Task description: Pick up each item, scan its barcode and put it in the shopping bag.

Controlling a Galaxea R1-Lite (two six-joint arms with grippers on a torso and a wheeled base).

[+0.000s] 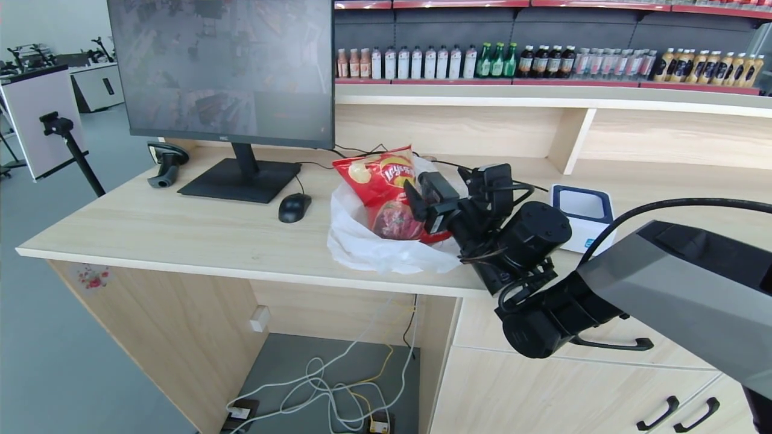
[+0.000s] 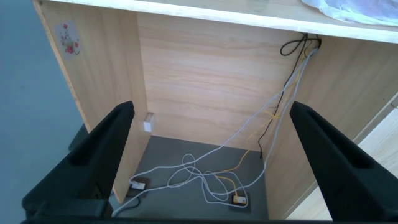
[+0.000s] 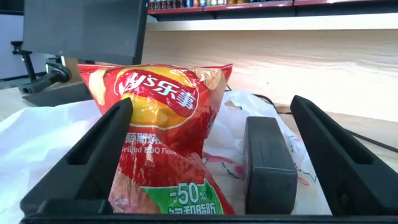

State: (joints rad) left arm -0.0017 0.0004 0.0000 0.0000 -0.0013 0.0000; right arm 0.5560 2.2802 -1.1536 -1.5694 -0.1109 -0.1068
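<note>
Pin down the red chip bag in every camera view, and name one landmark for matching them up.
Head view: chip bag stands upright in the white shopping bag mid-counter, just ahead of the right gripper.
Left wrist view: aimed under the counter at loose cables, below where the chips stand.
Right wrist view: chip bag close up, framed by the open fingers.
Shared landmark: the shopping bag.

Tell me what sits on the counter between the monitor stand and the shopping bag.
A black mouse lies there on bare wood, apart from both the monitor stand and the shopping bag. The head view shows it.
</note>
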